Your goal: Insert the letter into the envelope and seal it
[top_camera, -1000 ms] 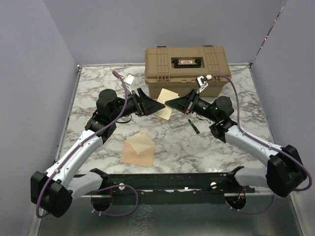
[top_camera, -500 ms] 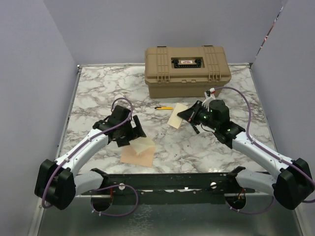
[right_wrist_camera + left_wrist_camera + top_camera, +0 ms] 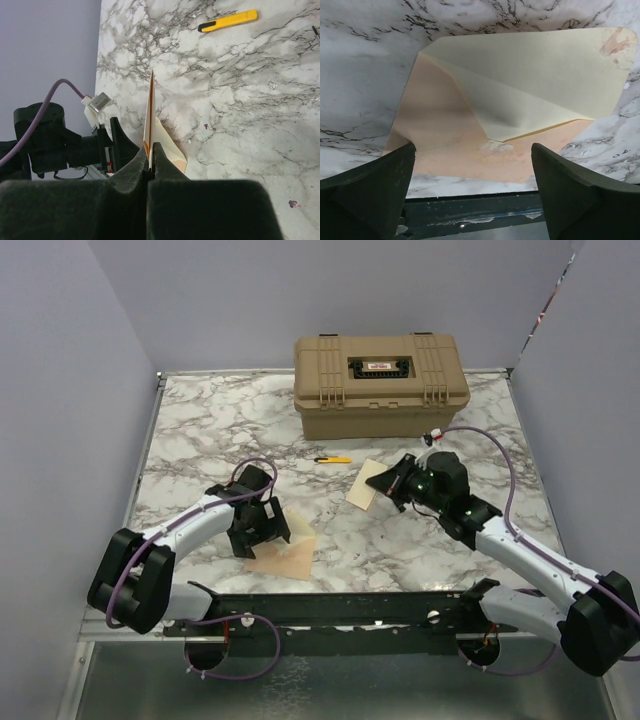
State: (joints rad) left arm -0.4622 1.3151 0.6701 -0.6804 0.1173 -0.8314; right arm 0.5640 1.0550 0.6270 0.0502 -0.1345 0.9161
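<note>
The right gripper (image 3: 151,160) is clamped tight on the letter (image 3: 149,115). In its wrist view the two fingers are pressed together with the sheet's lower edge pinched between them. From there the letter is seen edge-on, as a thin line running straight up toward 12 o'clock. In the top view it shows as a plain pale cream rectangle of even colour, without flap or marks, tilted and held at its 3 o'clock side. It is held above the middle of the marble table (image 3: 200,430). Whether its far corner touches the surface cannot be told.

The left gripper (image 3: 473,150) is spread wide, and nothing is held in it. Its two dark fingers are set at the near corners of the envelope (image 3: 445,130), one at 7 o'clock and one at 5 o'clock in the wrist view. Contact with the paper cannot be judged. The envelope lies on the table at about 8 o'clock from the letter, well apart from it. Its body is peach-tan with a pale scuff near the lower middle. The triangular flap (image 3: 535,75) is open, its pale yellow inside turned up and its tip pointing toward 1 o'clock, away from the body. A peach smudge is seen at the flap's 1 o'clock corner.

A yellow cutter (image 3: 333,459) lies at 11 o'clock from the letter. A tan plastic case (image 3: 380,385) stands shut at the table's 12 o'clock edge.
</note>
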